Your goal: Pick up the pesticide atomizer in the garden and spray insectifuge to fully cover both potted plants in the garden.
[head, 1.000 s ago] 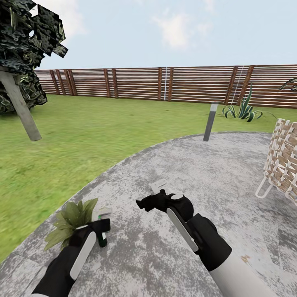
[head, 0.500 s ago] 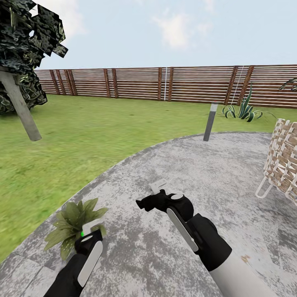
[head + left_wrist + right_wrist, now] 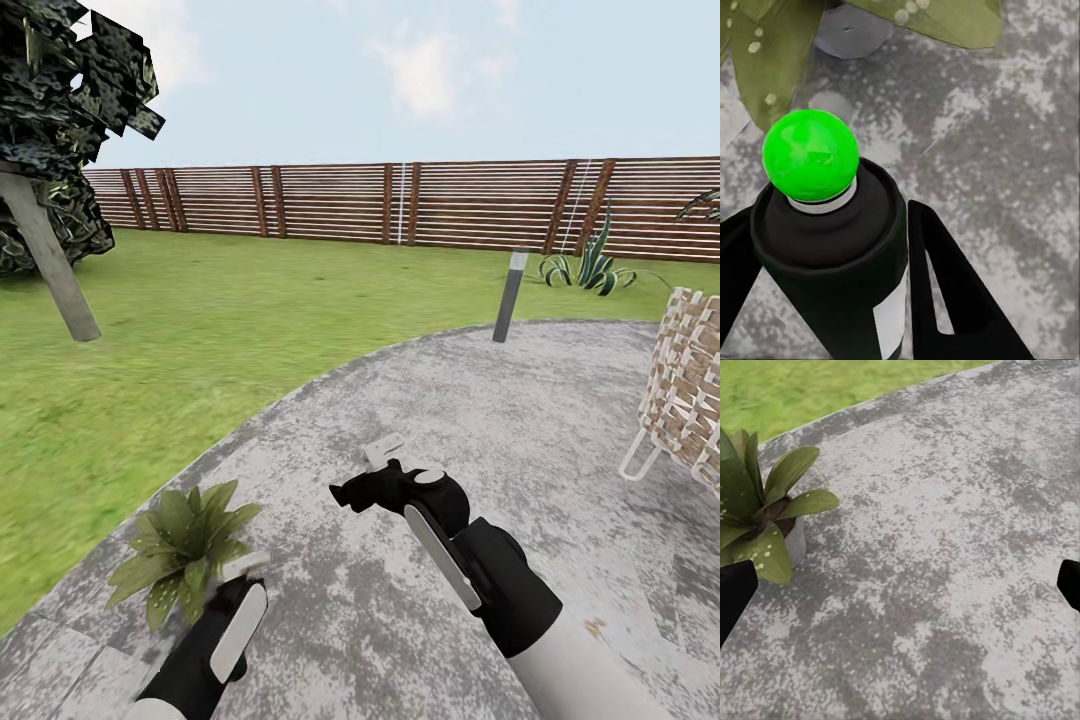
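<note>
My left gripper point(image 3: 832, 262) is shut on the pesticide atomizer point(image 3: 832, 240), a dark bottle with a white label band; its round tip point(image 3: 810, 154) shows bright green. The tip points at the paving right beside a potted plant point(image 3: 180, 550) with pale-speckled leaves point(image 3: 765, 67) in a small grey pot point(image 3: 795, 544). In the head view my left gripper point(image 3: 238, 582) sits against this plant's near right side. My right gripper point(image 3: 365, 475) hovers open over the paving to the plant's right, with nothing in it. The same potted plant point(image 3: 761, 521) shows ahead of its fingertips point(image 3: 735, 592).
Grey stone paving point(image 3: 480, 400) curves into green lawn point(image 3: 200, 330), ringed by a brown slat fence point(image 3: 400, 205). A grey bollard lamp point(image 3: 510, 295) stands at the paving's far edge. A spiky green plant point(image 3: 590, 265) grows by the fence. A woven chair point(image 3: 685, 385) stands right, a tree point(image 3: 50, 240) left.
My left gripper has carried the atomizer left to the plant and then lower in the head view, so the bottle is now hidden behind the wrist. The right arm has not moved.
</note>
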`<state>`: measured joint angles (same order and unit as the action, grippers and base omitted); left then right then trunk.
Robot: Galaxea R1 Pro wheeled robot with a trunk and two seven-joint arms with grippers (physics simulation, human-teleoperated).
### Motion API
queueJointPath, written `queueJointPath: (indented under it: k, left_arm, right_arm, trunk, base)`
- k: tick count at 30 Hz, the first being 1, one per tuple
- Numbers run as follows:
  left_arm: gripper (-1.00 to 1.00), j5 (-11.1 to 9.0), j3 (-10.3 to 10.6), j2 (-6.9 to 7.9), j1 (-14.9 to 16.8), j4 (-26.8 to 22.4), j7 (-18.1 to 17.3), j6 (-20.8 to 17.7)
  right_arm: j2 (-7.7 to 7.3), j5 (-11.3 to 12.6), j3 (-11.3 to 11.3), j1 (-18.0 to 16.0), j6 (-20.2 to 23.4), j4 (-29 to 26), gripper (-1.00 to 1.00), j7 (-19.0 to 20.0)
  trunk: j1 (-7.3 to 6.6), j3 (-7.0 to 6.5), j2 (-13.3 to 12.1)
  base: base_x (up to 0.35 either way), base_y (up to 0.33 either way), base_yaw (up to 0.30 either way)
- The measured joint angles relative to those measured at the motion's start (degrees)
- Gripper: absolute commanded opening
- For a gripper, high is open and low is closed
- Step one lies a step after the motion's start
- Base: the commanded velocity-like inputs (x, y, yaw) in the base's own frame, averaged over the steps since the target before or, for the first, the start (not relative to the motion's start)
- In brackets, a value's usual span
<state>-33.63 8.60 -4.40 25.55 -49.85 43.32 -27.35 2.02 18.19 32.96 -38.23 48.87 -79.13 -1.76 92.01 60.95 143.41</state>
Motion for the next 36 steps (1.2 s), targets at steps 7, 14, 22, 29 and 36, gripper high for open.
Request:
queueJointPath:
  k: [7,14,22,29,36]
  left_arm:
    - [-1.0,-0.03,0.0,-0.96,0.8,0.38,0.03,-0.28]
    - [-1.0,0.51,-11.22,3.18,0.93,-5.81,-0.25,-15.89]
    - [-1.0,0.75,-12.13,11.75,-8.36,-25.48,-12.91,-27.34]
    - [-1.0,0.6,-12.19,17.27,-8.5,-18.69,-23.12,-27.11]
    - [-1.0,0.76,-12.47,24.7,-10.84,-16.82,-31.41,-19.46]
  right_arm:
    - [0.0,0.0,0.0,0.0,0.0,0.03,1.0,0.0]
    - [0.0,0.02,0.0,0.0,0.0,0.23,1.0,0.0]
    - [0.0,0.01,0.09,0.0,0.0,0.38,1.0,0.0]
    - [0.0,0.0,0.08,0.0,0.0,0.32,1.0,0.0]
    - [0.0,-0.08,0.09,0.0,-0.02,0.56,1.0,-0.23]
  trunk:
    - [0.0,0.0,0.0]
    - [0.0,0.0,0.0]
    - [0.0,0.0,0.0]
    - [0.0,0.0,0.0]
    - [0.0,0.0,0.0]
  base:
    - [0.0,0.0,0.0]
    - [0.0,0.0,0.0]
    - [0.0,0.0,0.0]
    - [0.0,0.0,0.0]
    - [0.0,0.0,0.0]
